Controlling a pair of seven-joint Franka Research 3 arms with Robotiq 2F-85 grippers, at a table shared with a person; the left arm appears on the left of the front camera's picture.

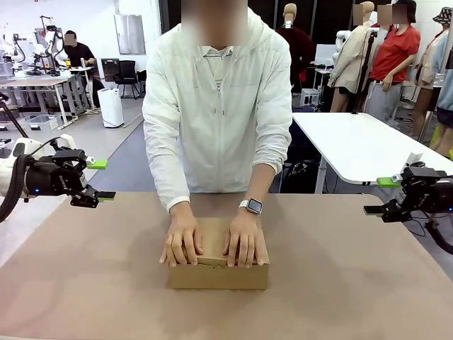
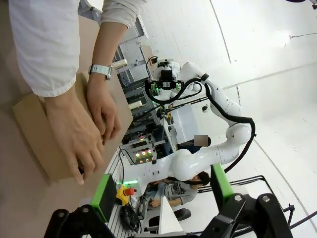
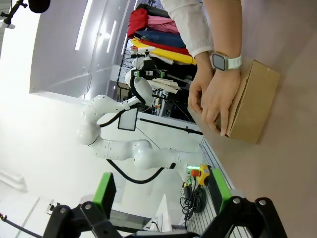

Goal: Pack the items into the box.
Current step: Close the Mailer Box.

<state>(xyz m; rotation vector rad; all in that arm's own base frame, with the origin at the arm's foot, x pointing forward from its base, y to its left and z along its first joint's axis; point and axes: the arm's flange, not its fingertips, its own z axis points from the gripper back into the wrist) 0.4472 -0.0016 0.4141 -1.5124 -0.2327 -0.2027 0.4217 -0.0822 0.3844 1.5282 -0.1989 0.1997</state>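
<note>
Nearest me, the brown table (image 1: 340,283), bare along its near edge.

Box (image 1: 218,273) sits at mid-table, lid down, well apart from both sets of jaws and between them. It lies lower than either gripper, off to each one's inner side. Contents can't be seen; lid is closed over whatever is inside.

Person's two hands on top of the box: one hand (image 1: 182,242) toward the left arm's side, the other hand (image 1: 245,241), the one with a wristwatch (image 1: 251,206), toward the right arm's side. Both palms flat, fingers spread over the lid and curling at the front edge.

Left gripper (image 1: 99,180) hangs off the table's left edge, raised above the surface, jaws spread wide, nothing between the green pads. From its own wrist camera the box (image 2: 37,134) shows far ahead of the fingers, up and to one side, hands pressed on it.

Right gripper (image 1: 382,196) likewise held up at the right edge, jaws wide apart, empty. Its wrist camera shows the box (image 3: 255,101) well beyond the fingertips, the watch hand (image 3: 218,99) over it.

Farther off: person in a white hooded jacket (image 1: 216,106) standing at the far side of the table, leaning in over the box.
</note>
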